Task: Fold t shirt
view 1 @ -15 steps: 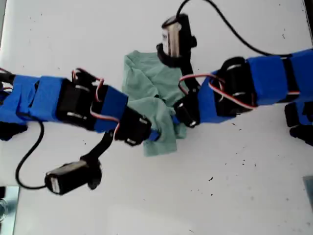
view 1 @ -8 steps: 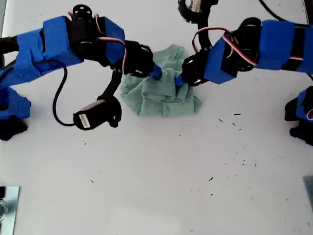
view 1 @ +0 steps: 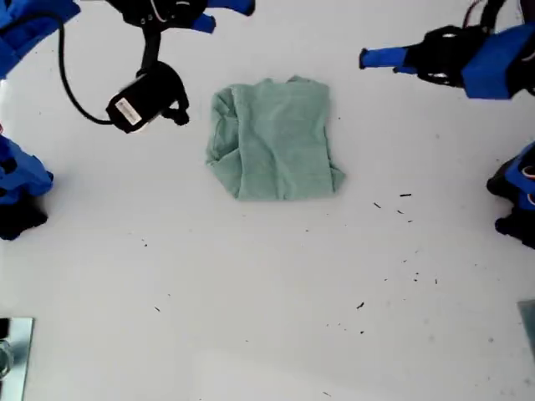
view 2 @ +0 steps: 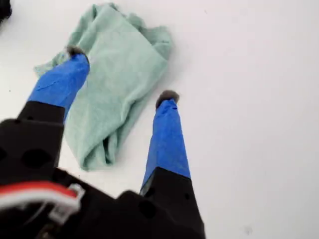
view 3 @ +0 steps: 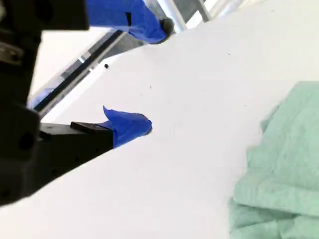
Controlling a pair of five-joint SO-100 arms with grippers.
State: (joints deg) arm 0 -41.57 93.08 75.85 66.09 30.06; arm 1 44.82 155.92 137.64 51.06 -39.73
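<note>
The t shirt (view 1: 272, 138) lies in the exterior view as a compact, roughly square packet on the white desk (view 1: 267, 317), toward the far side and about midway across. Nothing touches it. The far-left arm (view 1: 33, 17) and the far-right arm (view 1: 493, 58) are both well clear of it. I judge the folding essentially done, with only some rumpled edges left to tidy.

The first wrist view adds what the exterior view cannot. My first gripper (view 2: 121, 74) has its fingers (view 2: 167, 134) spread apart and empty above the shirt, and the layered fold along one edge is visible.

The second wrist view shows my second gripper (view 3: 151, 78) also spread and empty over bare desk, with the shirt off to one side.
</note>
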